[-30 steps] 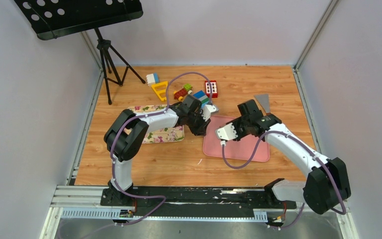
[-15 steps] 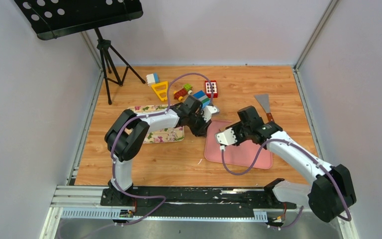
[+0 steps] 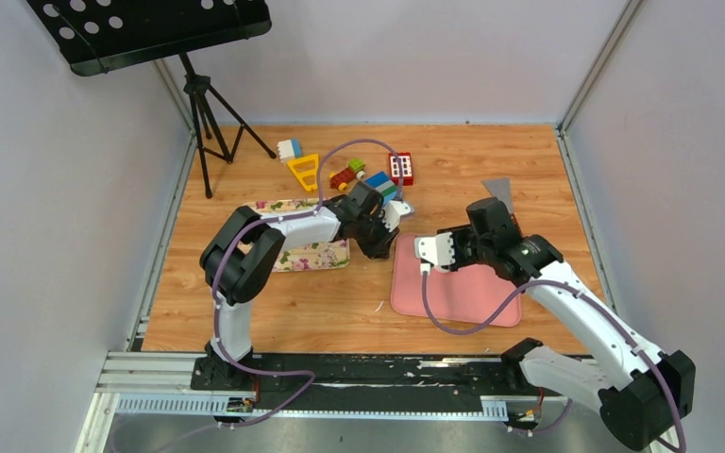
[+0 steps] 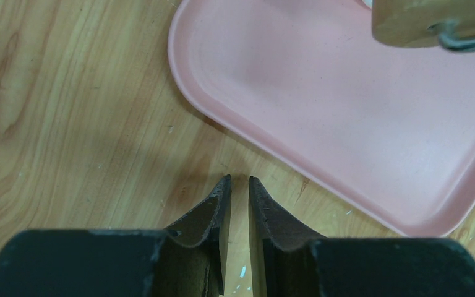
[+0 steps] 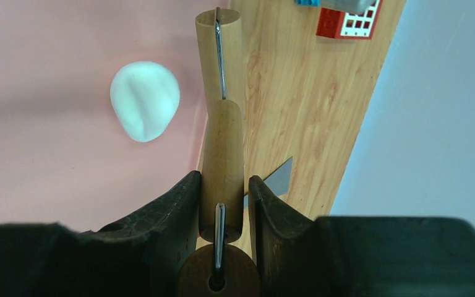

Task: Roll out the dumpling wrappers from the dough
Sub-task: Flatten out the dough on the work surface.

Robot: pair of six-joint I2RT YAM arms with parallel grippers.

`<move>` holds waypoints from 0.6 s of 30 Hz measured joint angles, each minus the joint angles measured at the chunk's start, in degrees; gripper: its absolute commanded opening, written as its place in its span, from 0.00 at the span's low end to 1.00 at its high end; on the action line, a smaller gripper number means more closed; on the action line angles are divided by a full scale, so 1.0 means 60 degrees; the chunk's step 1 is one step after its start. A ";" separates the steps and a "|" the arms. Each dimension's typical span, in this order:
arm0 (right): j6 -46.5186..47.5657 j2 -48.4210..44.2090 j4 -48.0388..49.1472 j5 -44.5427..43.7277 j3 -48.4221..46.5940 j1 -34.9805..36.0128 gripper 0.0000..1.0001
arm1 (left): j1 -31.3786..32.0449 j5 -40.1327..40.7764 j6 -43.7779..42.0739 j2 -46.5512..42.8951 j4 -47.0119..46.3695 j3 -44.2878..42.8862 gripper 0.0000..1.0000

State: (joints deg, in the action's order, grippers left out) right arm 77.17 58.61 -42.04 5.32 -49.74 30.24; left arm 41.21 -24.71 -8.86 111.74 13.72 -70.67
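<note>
the right gripper pinches a wooden roller by its handle. the dough, a soft white lump, lies on the pink tray near the roller's barrel, not touching it, on its left in the wrist view. the left gripper is nearly pressed together, a thin gap with nothing in it, over the wooden surface just beside the tray's corner.

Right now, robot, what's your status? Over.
Right gripper shut on wooden roller handle. Left gripper slightly open, empty, beside pink tray. White dough lump on tray, unrolled. Nothing blocking it.
</note>
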 measured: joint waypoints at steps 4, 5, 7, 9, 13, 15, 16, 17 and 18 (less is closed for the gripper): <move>-0.0911 0.0007 -0.0157 -0.0386 -0.0415 0.0040 0.00 | 0.0000 0.0186 0.0157 0.0000 -0.0055 0.0022 0.27; -0.1249 0.0040 -0.0255 -0.0543 -0.0561 0.0058 0.00 | 0.0000 0.0229 0.0197 -0.0004 -0.0095 0.0040 0.27; -0.2302 0.0270 -0.0707 -0.1002 -0.1137 0.0073 0.00 | 0.0000 0.0321 0.0313 -0.0069 -0.0284 0.0168 0.27; -0.3450 0.0685 -0.1286 -0.1362 -0.1891 0.0073 0.00 | -0.0004 0.0455 0.0412 -0.0189 -0.0397 0.0321 0.27; -0.5406 0.1351 -0.2269 -0.1424 -0.2728 0.0062 0.00 | -0.0007 0.0576 0.0546 -0.0525 -0.0470 0.0481 0.27; -0.6186 0.1606 -0.2798 -0.1326 -0.2860 -0.0040 0.00 | -0.0007 0.0616 0.0612 -0.0758 -0.0557 0.0543 0.27; -0.6506 0.1756 -0.3067 -0.1209 -0.2947 -0.0131 0.00 | -0.0007 0.0630 0.0652 -0.0867 -0.0630 0.0565 0.27; -0.6761 0.1880 -0.3260 -0.1096 -0.3027 -0.0240 0.00 | -0.0007 0.0637 0.0681 -0.0958 -0.0707 0.0597 0.27; -0.7056 0.2065 -0.3515 -0.0845 -0.3155 -0.0470 0.00 | -0.0007 0.0637 0.0696 -0.1031 -0.0765 0.0630 0.27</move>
State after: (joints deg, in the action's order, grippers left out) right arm 34.83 71.00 -63.13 0.25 -68.66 27.42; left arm 41.17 -20.88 -4.69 105.56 9.13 -66.89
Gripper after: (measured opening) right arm 0.331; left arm 0.270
